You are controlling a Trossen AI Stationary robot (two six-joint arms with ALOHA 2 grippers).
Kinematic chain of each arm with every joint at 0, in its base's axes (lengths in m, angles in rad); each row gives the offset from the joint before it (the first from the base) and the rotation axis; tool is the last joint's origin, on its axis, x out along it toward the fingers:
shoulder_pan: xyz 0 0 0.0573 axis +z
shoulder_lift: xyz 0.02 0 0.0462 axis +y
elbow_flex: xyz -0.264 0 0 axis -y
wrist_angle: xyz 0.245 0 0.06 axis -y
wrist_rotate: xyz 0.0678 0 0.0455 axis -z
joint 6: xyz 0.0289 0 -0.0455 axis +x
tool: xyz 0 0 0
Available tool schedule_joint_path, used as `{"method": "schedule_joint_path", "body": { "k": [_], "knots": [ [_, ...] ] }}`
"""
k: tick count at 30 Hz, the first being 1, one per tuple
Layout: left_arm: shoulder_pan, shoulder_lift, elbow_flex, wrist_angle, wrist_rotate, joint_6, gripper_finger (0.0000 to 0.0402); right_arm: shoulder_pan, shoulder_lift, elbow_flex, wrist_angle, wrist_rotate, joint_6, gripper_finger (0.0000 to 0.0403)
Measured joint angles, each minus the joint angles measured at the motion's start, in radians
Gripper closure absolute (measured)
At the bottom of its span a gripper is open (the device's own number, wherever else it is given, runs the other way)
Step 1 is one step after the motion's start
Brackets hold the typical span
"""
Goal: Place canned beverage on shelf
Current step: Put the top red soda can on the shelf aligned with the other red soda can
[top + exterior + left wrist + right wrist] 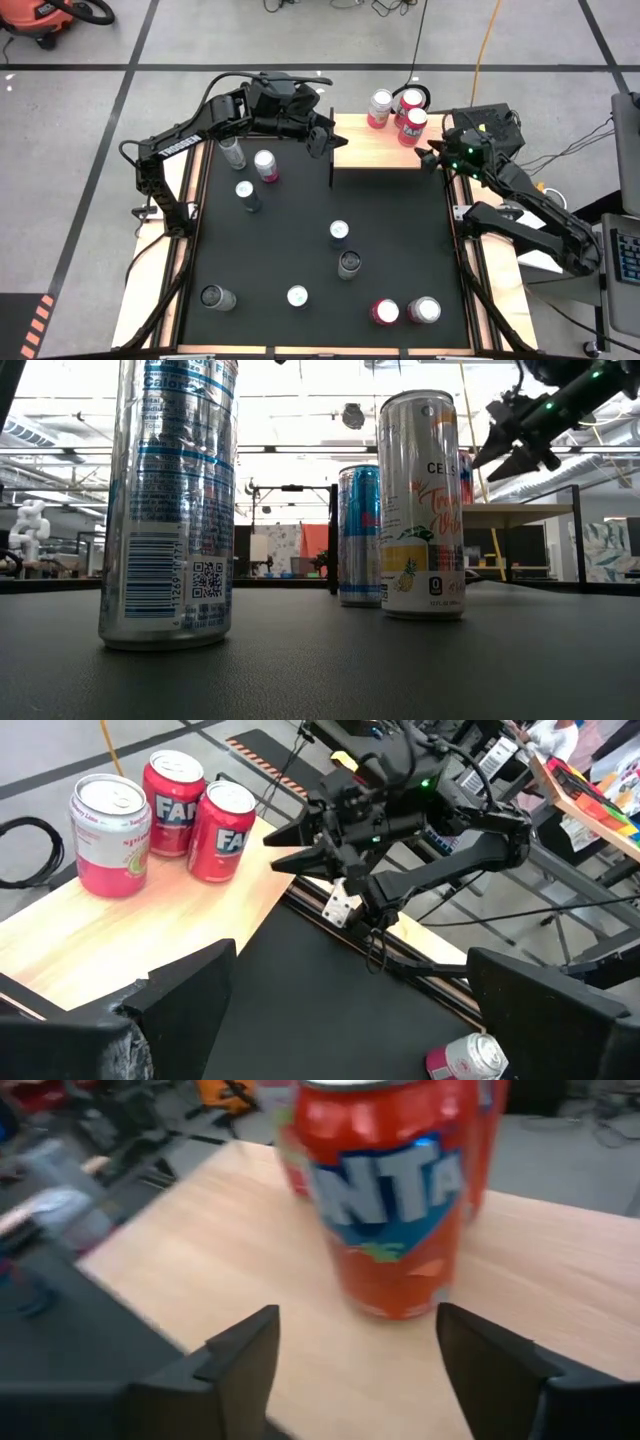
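The shelf [375, 145], a light-wood board on a black frame, stands at the table's far side. Three cans stand upright on its far right part: a pink one [380, 108] and two red Fanta cans [411, 100] [413, 126]. My right gripper [430, 157] is open at the shelf's right edge. In the right wrist view its fingers [245, 1355] stand apart just short of the nearer Fanta can [390, 1200], touching nothing. My left gripper [325, 140] is open and empty at the shelf's left edge; its view shows the three cans [222, 830] and the right gripper [285, 850].
Several more cans stand on the black mat: a pink one [266, 165] and silver ones [232, 152] [247, 195] at the far left, two [339, 233] [349, 263] in the middle, and others [217, 297] [385, 311] along the near edge. Wooden strips [470, 270] line the table's sides.
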Motion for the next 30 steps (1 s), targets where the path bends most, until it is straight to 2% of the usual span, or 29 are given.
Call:
{"method": "schedule_joint_path", "body": {
  "k": [7, 19, 24, 30],
  "knots": [
    [0.000, 0.000, 0.000, 0.000, 0.000, 0.002, 0.0002, 0.000, 0.080, 0.000, 0.008, 0.096, 0.001, 0.0244],
    [0.000, 0.000, 0.000, 0.000, 0.000, -0.002, 0.0002, -0.002, 0.180, 0.000, 0.023, 0.149, -0.023, 0.0365],
    [0.000, 0.000, 0.000, 0.000, 0.007, -0.001, 0.0002, -0.002, 0.180, 0.000, 0.046, 0.200, -0.026, 0.0397],
    [0.000, 0.000, 0.000, 0.000, 0.008, 0.004, 0.0002, -0.002, 0.188, 0.000, 0.086, 0.205, -0.024, 0.0400]
  ]
}}
